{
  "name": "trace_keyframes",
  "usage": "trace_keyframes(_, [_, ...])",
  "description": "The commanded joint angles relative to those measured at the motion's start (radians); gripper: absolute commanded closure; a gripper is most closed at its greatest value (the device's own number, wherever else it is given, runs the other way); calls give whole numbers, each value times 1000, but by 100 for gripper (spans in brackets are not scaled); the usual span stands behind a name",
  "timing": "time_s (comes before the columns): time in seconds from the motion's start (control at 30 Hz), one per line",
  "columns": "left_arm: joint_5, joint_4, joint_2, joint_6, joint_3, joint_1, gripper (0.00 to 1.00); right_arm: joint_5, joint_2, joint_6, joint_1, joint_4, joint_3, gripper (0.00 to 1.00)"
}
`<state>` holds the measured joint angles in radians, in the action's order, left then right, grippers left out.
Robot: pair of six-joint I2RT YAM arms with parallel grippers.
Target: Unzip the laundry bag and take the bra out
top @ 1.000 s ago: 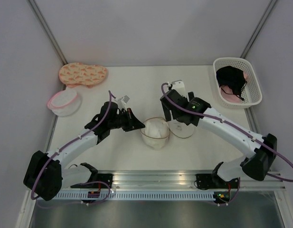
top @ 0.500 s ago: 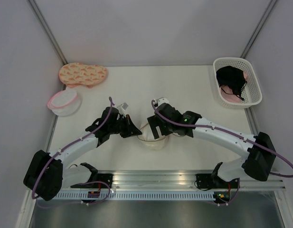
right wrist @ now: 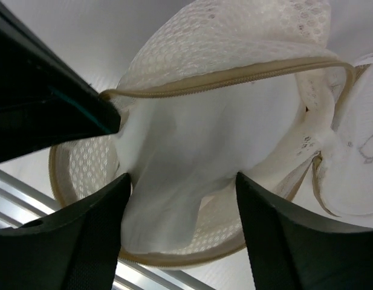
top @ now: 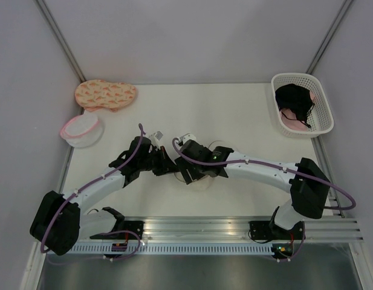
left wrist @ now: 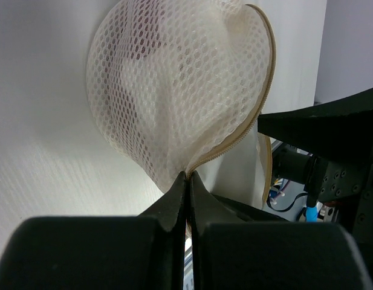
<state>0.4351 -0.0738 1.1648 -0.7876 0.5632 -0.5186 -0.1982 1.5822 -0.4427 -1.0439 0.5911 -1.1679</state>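
The cream mesh laundry bag [left wrist: 174, 90] lies at the table's front middle, unzipped, its brown zip rim [right wrist: 234, 72] gaping. In the top view only a sliver of the bag [top: 202, 183] shows under the right wrist. My left gripper [left wrist: 187, 178] is shut on the bag's rim at its left edge [top: 171, 166]. My right gripper [right wrist: 181, 181] is open over the bag's mouth [top: 195, 175], its fingers on either side of the bra's whitish cup [right wrist: 192, 139]. A dark red patch of the bra [left wrist: 144, 48] shows through the mesh.
A white basket [top: 322, 103] with a black garment [top: 295, 99] and a pink garment stands at the back right. A pink-rimmed round bag [top: 81, 129] and an orange patterned pouch [top: 106, 94] lie at the back left. A metal rail [top: 234, 232] runs along the near edge.
My right gripper has moved left and down from beside the bag to over its open mouth, covering it in the top view. My left gripper keeps its hold on the rim.
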Motion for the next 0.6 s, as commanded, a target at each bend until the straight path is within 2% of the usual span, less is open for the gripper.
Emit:
trace_keyframes(0.0, [-13,12,-16,-1,9,-1,98,-58,48,16,-7,9,-79,27])
trace_keyframes(0.03, [-12,12,-19,-1,9,-1,98,-70,56,22,-8,19,-97,37])
trace_keyframes(0.1, [-10,14,-25,-1,9,-1,98,-108,70,27,-7,33,-117,51])
trace_keyframes(0.13, [-9,12,-27,-1,9,-1,98,-121,68,30,-8,47,-139,69])
trace_keyframes(0.23, [-7,12,-30,-2,6,-3,98,-167,52,32,-8,79,-179,100])
trace_keyframes(0.57, [-7,19,-24,-4,15,-1,98,-195,-119,58,-5,180,-318,100])
